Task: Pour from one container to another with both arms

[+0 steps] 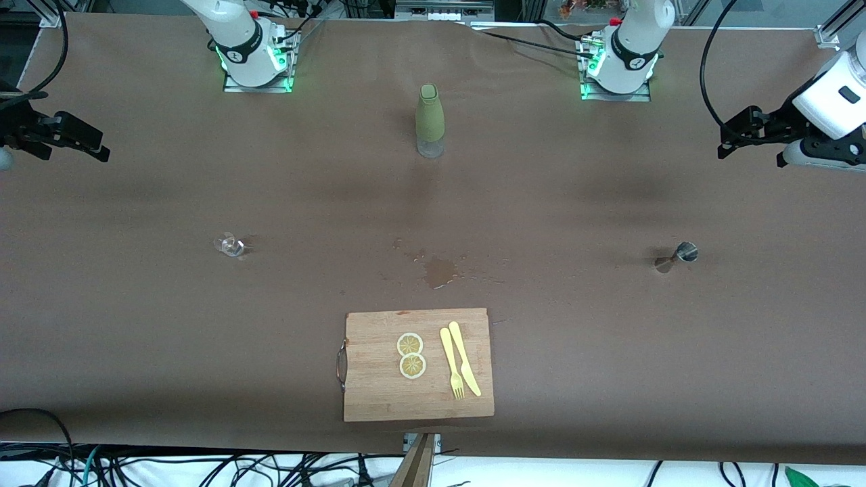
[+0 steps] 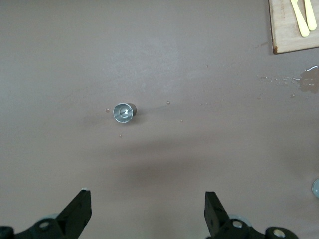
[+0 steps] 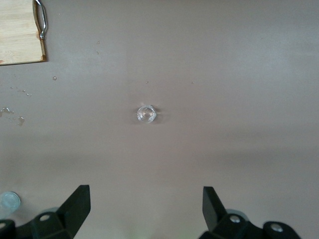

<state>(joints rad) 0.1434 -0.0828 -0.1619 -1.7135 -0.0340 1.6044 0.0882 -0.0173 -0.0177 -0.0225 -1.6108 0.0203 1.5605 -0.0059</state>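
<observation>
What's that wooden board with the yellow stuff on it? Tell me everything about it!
The rectangular light-brown wooden cutting board lies flat on the brown table, at the edge nearest the front camera, midway between the two arms' ends. A thin curved metal handle sits on its short side toward the right arm's end. On it rest two round lemon slices, touching each other, and a pale yellow plastic fork and knife side by side.

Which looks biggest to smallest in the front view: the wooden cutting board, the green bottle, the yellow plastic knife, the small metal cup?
1. Wooden cutting board, by far.
2. Green bottle with a clear base.
3. Yellow plastic knife, slimmer than the bottle, though similar in length.
4. Small metal cup, smallest.
</observation>
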